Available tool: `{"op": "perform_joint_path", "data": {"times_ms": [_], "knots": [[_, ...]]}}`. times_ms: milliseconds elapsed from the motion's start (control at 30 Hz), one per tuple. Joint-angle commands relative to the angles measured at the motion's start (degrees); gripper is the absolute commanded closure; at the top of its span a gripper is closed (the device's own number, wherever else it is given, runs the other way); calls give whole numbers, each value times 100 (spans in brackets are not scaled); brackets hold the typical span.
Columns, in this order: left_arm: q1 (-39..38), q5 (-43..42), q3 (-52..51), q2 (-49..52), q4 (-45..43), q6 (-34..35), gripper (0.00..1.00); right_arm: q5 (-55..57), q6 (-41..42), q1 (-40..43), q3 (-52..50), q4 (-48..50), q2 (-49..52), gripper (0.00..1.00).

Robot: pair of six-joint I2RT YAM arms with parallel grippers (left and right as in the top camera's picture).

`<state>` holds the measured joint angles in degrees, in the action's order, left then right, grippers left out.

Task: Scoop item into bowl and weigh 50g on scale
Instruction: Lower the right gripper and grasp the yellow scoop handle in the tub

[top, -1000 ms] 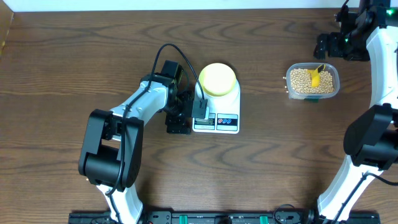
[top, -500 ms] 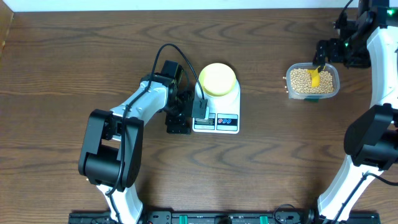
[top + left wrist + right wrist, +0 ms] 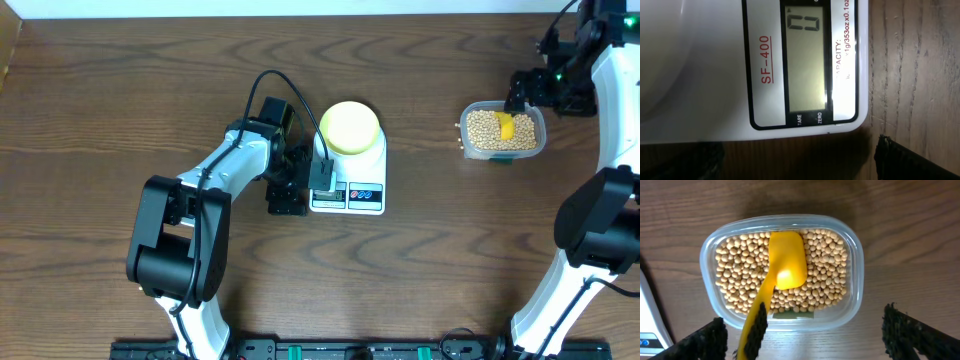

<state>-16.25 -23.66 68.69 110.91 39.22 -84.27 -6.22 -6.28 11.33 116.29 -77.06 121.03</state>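
Note:
The pale yellow bowl [image 3: 349, 127] stands on the white scale [image 3: 348, 170]. In the left wrist view the scale [image 3: 715, 75] fills the upper left of the frame and its display [image 3: 807, 60] reads zero. My left gripper [image 3: 305, 188] [image 3: 800, 167] hovers open at the scale's display end, holding nothing. The beans [image 3: 490, 130] [image 3: 830, 265] fill a clear tub [image 3: 540, 135] [image 3: 856, 280], with a yellow scoop [image 3: 506, 126] [image 3: 785, 262] lying on them. My right gripper [image 3: 522, 100] [image 3: 810, 340] is open above the tub's edge. The scoop's handle [image 3: 754, 330] lies between its fingers, near the left one.
The brown wooden table [image 3: 120, 90] carries only the scale and the tub. A black cable [image 3: 262, 85] loops from the left arm beside the bowl. The table's far edge runs along the top, and the right arm's base [image 3: 595, 230] stands at the right side.
My right gripper has come down toward the tub and now sits over the scoop handle. The left arm, scale and bowl have not moved.

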Motion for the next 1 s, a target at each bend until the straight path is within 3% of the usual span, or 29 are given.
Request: {"op": "perform_joint_path", "data": {"times_ms": [0, 100, 233, 400, 467, 633, 833, 967], "knots": [[-55, -114, -66, 66, 37, -79, 2, -17, -20, -24, -118, 39, 28, 6], [-55, -114, -66, 68, 37, -79, 2, -15, -20, -63, -120, 44, 28, 11], [-55, -114, -66, 66, 37, -79, 2, -11, -20, -177, -125, 57, 28, 30], [-55, -114, -66, 68, 37, -79, 2, 31, -20, -354, -162, 195, 28, 38], [-55, -114, -66, 66, 37, -79, 2, 31, -22, -411, -179, 205, 31, 49], [-55, -114, -66, 66, 37, -79, 2, 28, -20, -481, -199, 201, 61, 65], [-55, -114, -66, 66, 37, -79, 2, 31, -20, -479, -612, 511, 63, 67], [-55, -114, -66, 66, 37, -79, 2, 28, -17, -470, -813, 627, 63, 84]]}}
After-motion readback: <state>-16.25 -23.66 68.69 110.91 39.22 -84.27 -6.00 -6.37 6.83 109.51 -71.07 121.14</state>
